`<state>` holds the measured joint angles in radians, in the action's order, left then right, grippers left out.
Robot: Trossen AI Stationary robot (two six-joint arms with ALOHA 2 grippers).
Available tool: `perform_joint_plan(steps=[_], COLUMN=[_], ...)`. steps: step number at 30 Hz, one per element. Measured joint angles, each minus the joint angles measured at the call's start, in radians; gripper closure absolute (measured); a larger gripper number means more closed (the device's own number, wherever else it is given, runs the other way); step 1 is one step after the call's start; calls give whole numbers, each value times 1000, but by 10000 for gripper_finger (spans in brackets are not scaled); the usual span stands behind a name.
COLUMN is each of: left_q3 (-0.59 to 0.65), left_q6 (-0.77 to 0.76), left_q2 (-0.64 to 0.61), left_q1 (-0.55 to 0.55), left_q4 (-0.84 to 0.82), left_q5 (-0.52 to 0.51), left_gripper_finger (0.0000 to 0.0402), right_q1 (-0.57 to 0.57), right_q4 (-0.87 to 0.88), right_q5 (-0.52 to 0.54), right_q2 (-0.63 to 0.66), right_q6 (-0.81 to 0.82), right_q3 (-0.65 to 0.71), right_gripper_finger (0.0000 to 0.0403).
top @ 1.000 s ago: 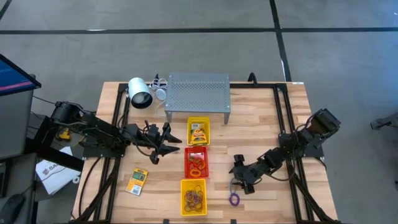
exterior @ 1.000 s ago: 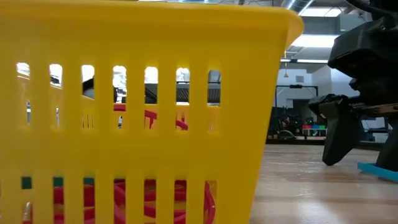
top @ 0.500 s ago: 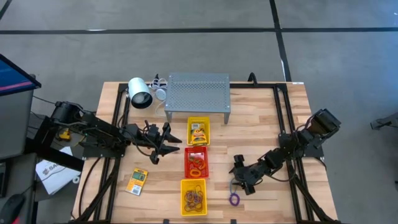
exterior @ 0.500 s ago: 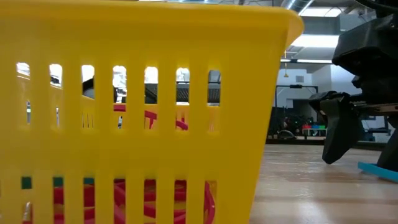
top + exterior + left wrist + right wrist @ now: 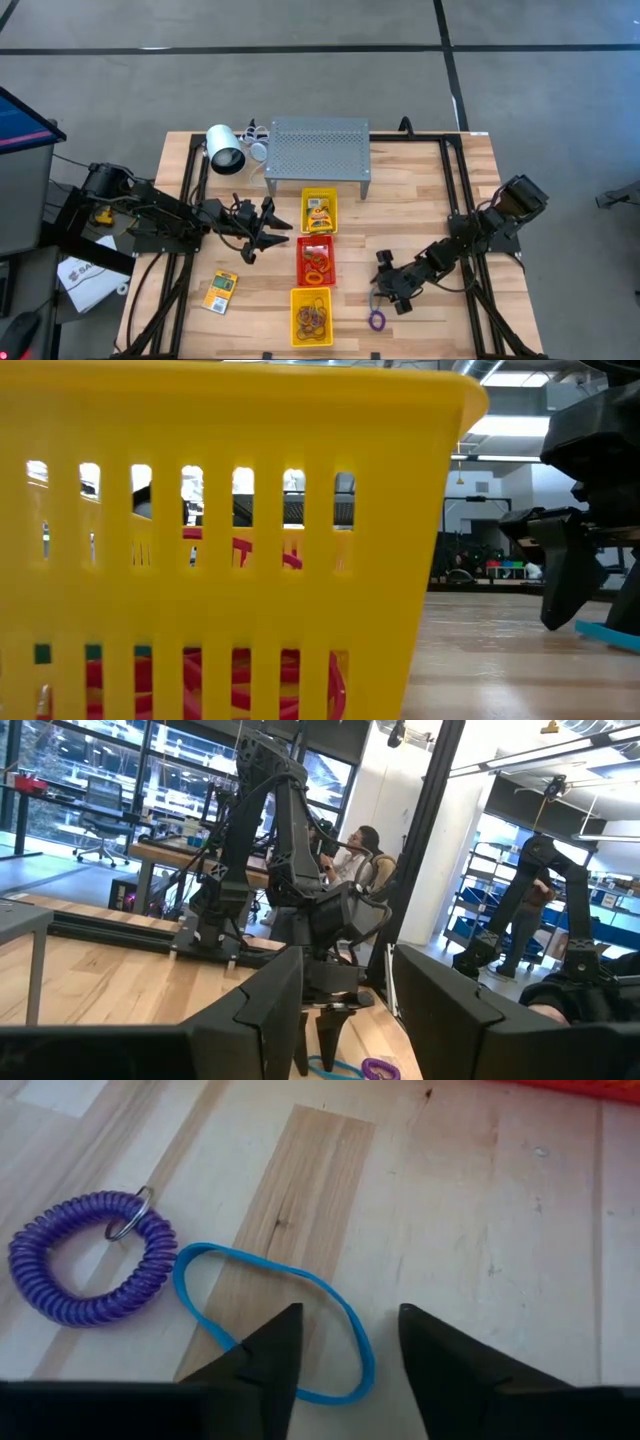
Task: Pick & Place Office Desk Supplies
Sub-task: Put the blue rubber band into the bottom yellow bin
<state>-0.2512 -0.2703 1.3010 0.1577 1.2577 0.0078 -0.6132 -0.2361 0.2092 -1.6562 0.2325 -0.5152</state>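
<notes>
Thin blue rubber-band loop [image 5: 275, 1325] lies flat on the wood table [image 5: 480, 1230], under the right gripper [image 5: 345, 1342], fingers open astride its rim. We should pinch one strand, then lift. Long axis runs diagonal across the fingers. Left gripper [image 5: 262, 233] waits open, well apart.

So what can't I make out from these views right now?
- Low view: the near yellow tray fills the picture and hides most of the table.
- Right wrist view: the right gripper's fingers hide part of the blue rubber band.
- High view: the contents of the red tray are too small to tell apart.
</notes>
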Motion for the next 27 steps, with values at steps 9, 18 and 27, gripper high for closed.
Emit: perform_joint_plan(steps=[9, 18, 27], left_q3=[0, 0, 0], left_q6=[0, 0, -4], left_q2=[0, 0, 0], left_q1=[0, 0, 0], left_q4=[0, 0, 0], left_q5=[0, 0, 0], left_gripper_finger=[247, 247, 247], right_q1=[-2, 0, 6], right_q4=[2, 3, 4], right_q5=[-6, -6, -5], right_q2=[0, 0, 3], right_q6=[0, 14, 40], right_q3=[0, 1, 1], right_gripper_finger=[323, 389, 400])
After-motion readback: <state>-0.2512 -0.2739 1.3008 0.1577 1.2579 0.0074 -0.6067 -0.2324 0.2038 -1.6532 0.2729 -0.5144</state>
